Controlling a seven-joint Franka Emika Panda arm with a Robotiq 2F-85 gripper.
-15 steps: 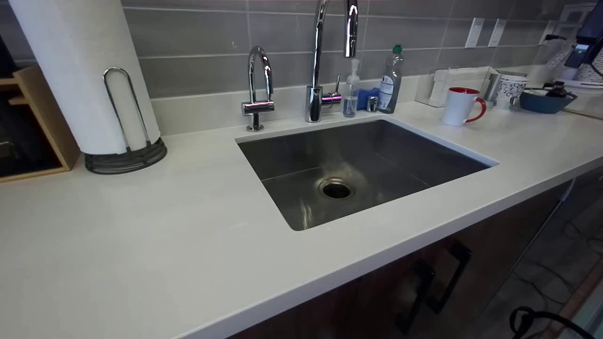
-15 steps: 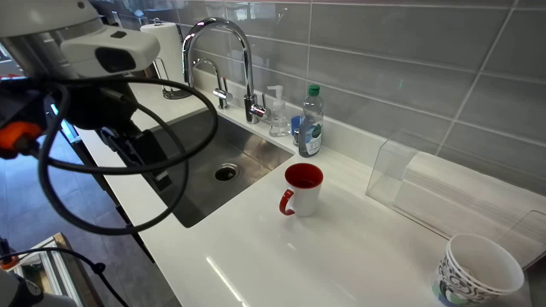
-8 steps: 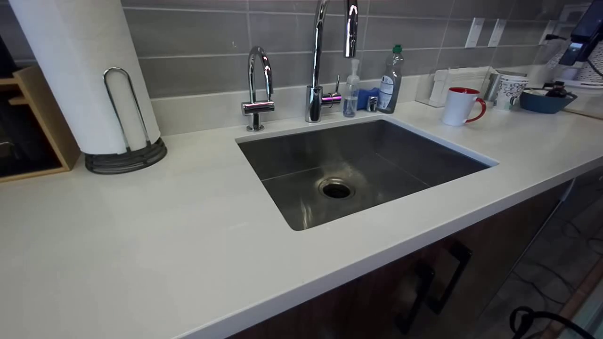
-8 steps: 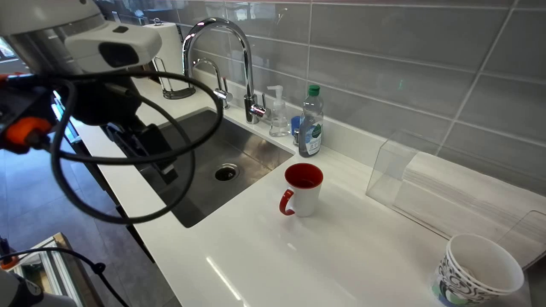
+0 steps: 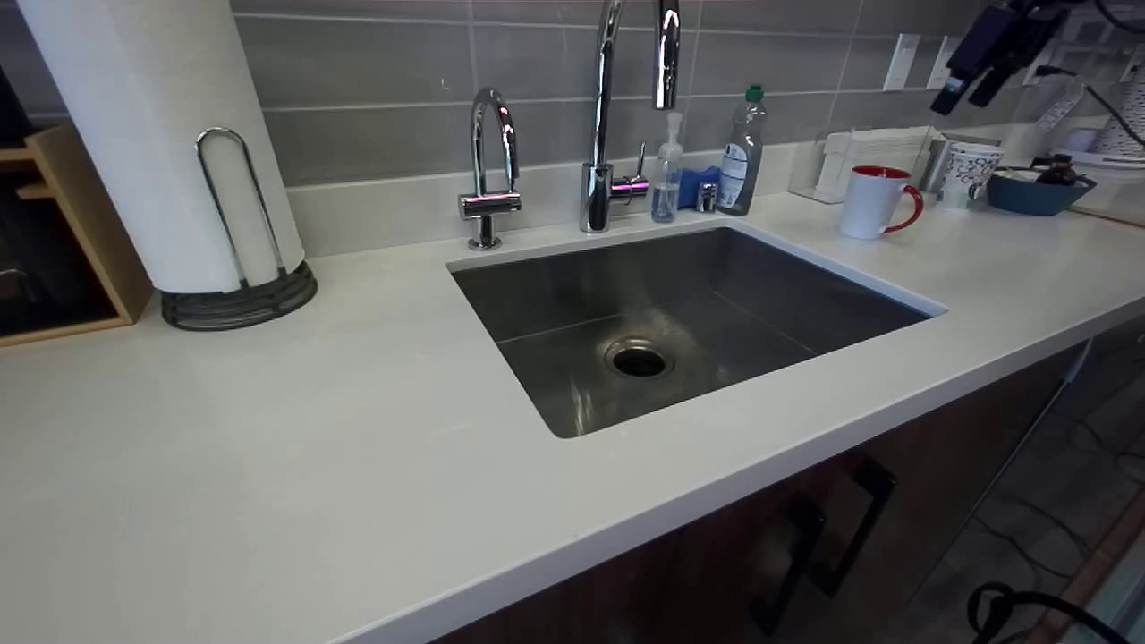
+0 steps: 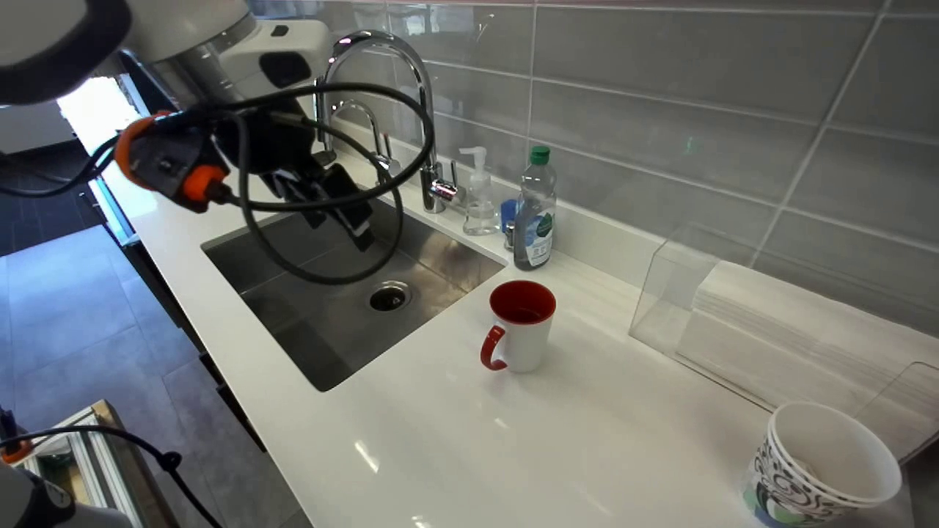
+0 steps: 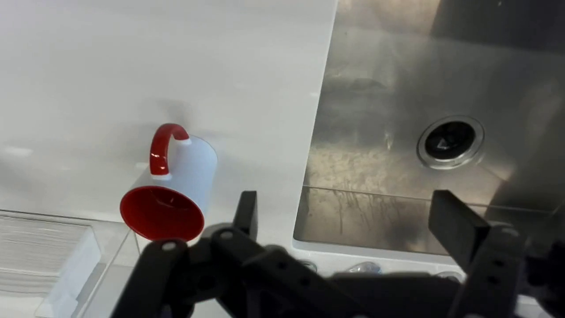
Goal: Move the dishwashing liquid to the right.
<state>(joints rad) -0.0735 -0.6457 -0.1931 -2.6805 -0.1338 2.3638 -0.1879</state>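
Note:
The dishwashing liquid is a tall, translucent grey bottle with a green cap and a white label. It stands upright on the counter behind the sink corner in both exterior views (image 5: 741,161) (image 6: 535,213). In the wrist view I cannot make it out behind the fingers. My gripper (image 7: 344,207) is open and empty in the wrist view, its fingers wide apart over the sink's back edge. In the exterior views the gripper (image 5: 966,98) (image 6: 339,229) hangs in the air, apart from the bottle.
A white mug with red inside (image 6: 522,345) stands in front of the bottle. The soap pump (image 6: 480,198), blue container (image 5: 698,186) and tall faucet (image 6: 429,147) stand beside it. A napkin holder (image 6: 770,330) and paper cups (image 6: 821,469) are farther along. The sink (image 5: 644,304) is a recess.
The arm has swung closer to the back wall and faucet. In the exterior views the gripper has come further into the picture. The bottle and mug have not moved.

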